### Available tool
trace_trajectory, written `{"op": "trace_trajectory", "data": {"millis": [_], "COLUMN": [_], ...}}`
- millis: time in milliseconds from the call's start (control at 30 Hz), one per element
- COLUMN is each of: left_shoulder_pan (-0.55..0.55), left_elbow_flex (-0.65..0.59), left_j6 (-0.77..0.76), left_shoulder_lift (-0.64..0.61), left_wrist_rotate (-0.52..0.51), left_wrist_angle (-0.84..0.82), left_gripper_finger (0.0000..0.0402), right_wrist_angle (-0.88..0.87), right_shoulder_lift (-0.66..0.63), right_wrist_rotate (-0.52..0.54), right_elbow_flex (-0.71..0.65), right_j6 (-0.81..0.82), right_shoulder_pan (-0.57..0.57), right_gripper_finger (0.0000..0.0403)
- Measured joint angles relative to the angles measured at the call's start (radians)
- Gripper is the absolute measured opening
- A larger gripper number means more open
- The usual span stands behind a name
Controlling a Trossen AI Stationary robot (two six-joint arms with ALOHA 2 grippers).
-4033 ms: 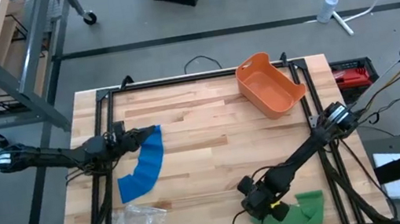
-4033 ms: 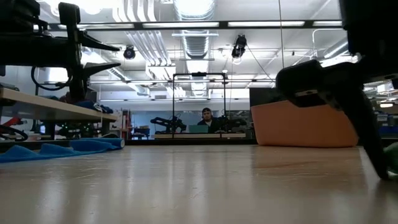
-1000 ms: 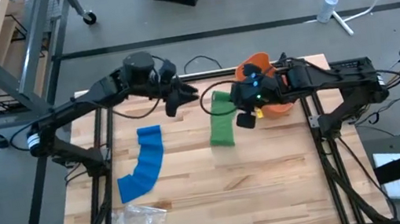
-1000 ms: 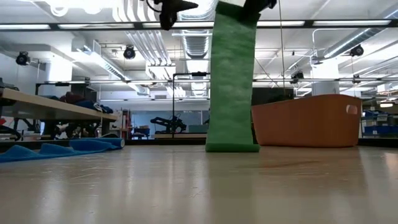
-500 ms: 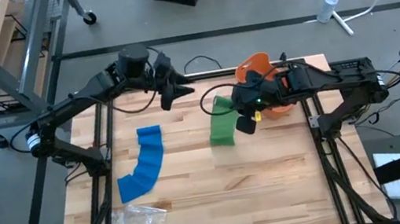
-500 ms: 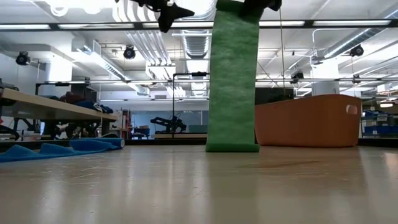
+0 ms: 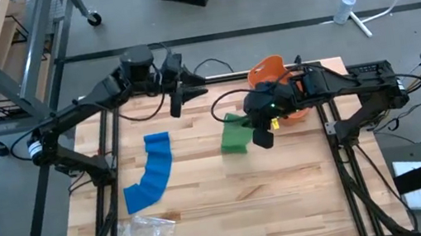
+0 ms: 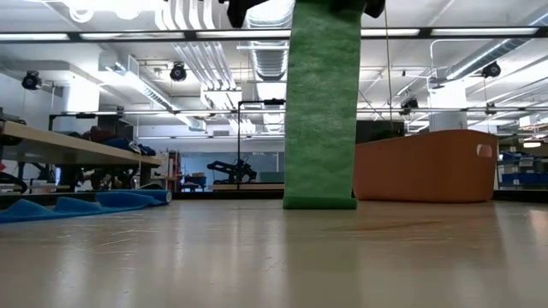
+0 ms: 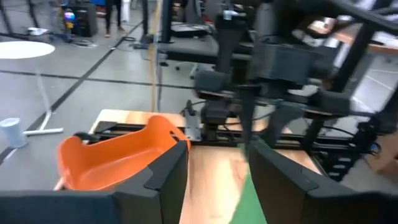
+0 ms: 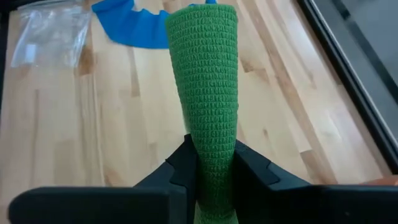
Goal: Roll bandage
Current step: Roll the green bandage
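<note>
Holding the green bandage (image 7: pixel 235 133) pinched in my right gripper (image 10: pixel 210 163), its strip hanging to the table (image 7: pixel 288 190) beside the bin (image 7: pixel 271 67), I risk it slipping free if my raised, open left gripper (image 9: pixel 214 174) snags it sideways.

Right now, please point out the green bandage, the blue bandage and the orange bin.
green bandage (image 10: pixel 208 93), right wrist view, middle of the hanging strip.
blue bandage (image 7: pixel 152 173), high view, middle of the strip.
orange bin (image 8: pixel 428 167), low view, side wall.
</note>
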Motion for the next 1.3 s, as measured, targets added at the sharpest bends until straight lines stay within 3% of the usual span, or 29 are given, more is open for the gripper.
{"op": "trace_trajectory", "data": {"millis": [133,400,700,1133,1300], "left_shoulder_pan": [-0.054,-0.102,-0.107,-0.107,-0.124], "left_elbow_flex": [0.000,0.000,0.000,0.000,0.001], "left_j6": [0.044,0.114,0.126,0.077,0.073], "left_shoulder_lift": [0.000,0.000,0.034,0.032,0.044], "left_wrist_rotate": [-0.001,-0.190,-0.193,-0.188,-0.173], "left_wrist_angle": [-0.001,-0.053,-0.093,-0.084,-0.078], "left_gripper_finger": [0.0154,0.0153,0.0142,0.0127,0.0123], "right_wrist_angle": [0.011,0.066,0.196,0.074,0.125], "right_shoulder_lift": [0.000,0.000,0.005,0.012,0.021], "right_wrist_rotate": [-0.007,-0.009,-0.007,0.002,0.019], "right_elbow_flex": [0.000,0.001,0.001,0.002,0.002], "right_j6": [-0.035,-0.084,-0.151,-0.181,-0.207], "right_shoulder_pan": [-0.022,-0.054,-0.075,-0.083,-0.083], "right_gripper_finger": [0.0065,0.0065,0.0061,0.0064,0.0058]}}
